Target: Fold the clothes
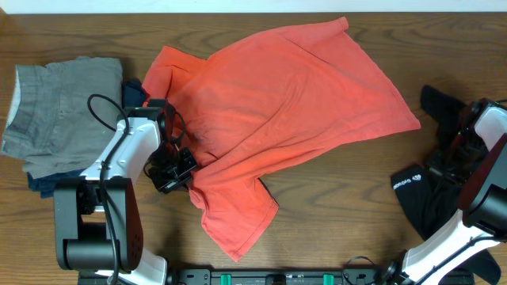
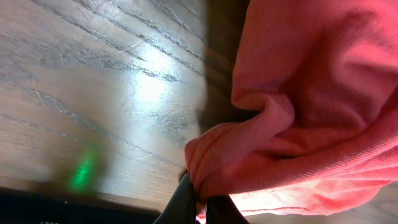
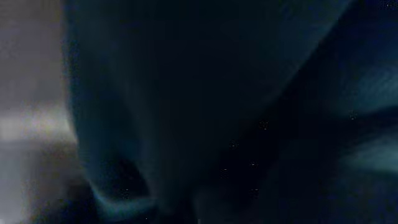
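Wood table [image 1: 341, 210], coral T-shirt [image 1: 285, 103] lengthwise toward upper-right, left gripper [image 1: 184, 170] tight on it, right gripper [image 1: 453, 154] closed

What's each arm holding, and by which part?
The left fingers pinch the red T-shirt by a bunched edge fold. Whether the right arm holds the black garment cannot be told.

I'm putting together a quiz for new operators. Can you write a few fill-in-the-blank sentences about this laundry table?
The coral-red T-shirt is pinched by the ____ end effector. The black garment bears a small ____ logo. The gray garment lies on a table made of ____.
Missing words: left; white; wood.
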